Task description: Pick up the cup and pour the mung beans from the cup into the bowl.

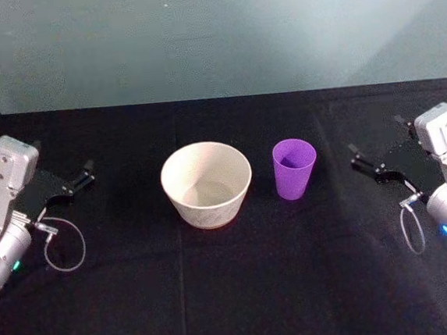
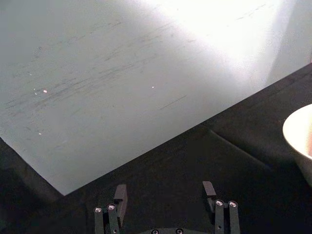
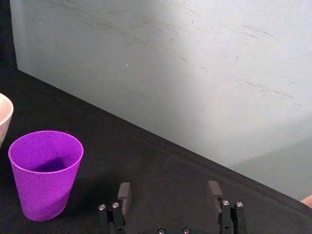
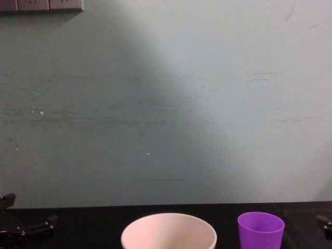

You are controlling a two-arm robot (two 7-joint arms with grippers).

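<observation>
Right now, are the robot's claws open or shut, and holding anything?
Left gripper: open, holding nothing.
Right gripper: open, holding nothing; the purple cup stands apart from it.

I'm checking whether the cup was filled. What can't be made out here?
Mung beans: the cup's inside is shadowed in the head and right wrist views; its wall hides it in the chest view.
Bowl: lower part cut by the chest view's bottom edge, most of it by the left wrist view's edge.
Left gripper and right gripper, open, parked at the sides: bodies cut by wrist-view edges.

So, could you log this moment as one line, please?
left end effector open, idle; right end effector open, idle; cup upright beside bowl, untouched
</observation>
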